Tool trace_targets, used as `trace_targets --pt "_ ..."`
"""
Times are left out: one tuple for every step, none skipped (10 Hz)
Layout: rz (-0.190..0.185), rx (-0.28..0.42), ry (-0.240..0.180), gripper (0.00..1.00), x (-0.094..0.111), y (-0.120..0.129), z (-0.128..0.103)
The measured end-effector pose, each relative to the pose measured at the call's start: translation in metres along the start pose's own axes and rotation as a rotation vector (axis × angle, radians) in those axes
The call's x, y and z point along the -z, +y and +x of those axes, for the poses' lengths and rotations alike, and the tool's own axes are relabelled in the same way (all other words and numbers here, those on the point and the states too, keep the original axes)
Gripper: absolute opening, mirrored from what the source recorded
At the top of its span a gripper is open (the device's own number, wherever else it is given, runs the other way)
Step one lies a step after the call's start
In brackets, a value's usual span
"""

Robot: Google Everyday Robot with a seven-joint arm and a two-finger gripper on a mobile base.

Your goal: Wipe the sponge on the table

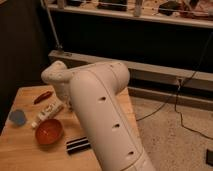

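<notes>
The light wooden table fills the lower left of the camera view. My white arm rises from the bottom edge, bends over the table's middle and right part, and ends in a rounded joint near the far edge. The gripper is partly visible below the rounded joint, shut. The sponge is out of view.
On the table's left part lie a red elongated thing, a white tube-like thing, a round blue cup-like thing, an orange bowl and a black-and-white striped block. A dark shelf unit stands behind, and cables run over the floor at right.
</notes>
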Motion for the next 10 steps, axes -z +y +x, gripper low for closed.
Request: trace_targets --pt "-0.018 0.012 0.011 0.00 -0.003 0.009 0.011" --pt "-0.025 0.019 0.016 0.00 -0.004 0.013 0.016" --pt "-0.038 0.028 0.021 0.00 -0.005 0.018 0.024" --pt "-0.049 0.035 0.026 0.00 -0.004 0.021 0.034" --pt "-0.053 0.038 0.031 0.00 -0.004 0.022 0.042" --pt "-0.056 0.037 0.040 0.00 -0.006 0.021 0.050" --pt "-0.057 0.024 0.055 0.00 -0.009 0.015 0.063" --pt "-0.057 0.016 0.064 0.00 -0.011 0.011 0.070" --pt "-0.060 -0.001 0.073 0.00 -0.015 0.005 0.079" --pt "-0.060 -0.016 0.077 0.00 -0.016 -0.001 0.084"
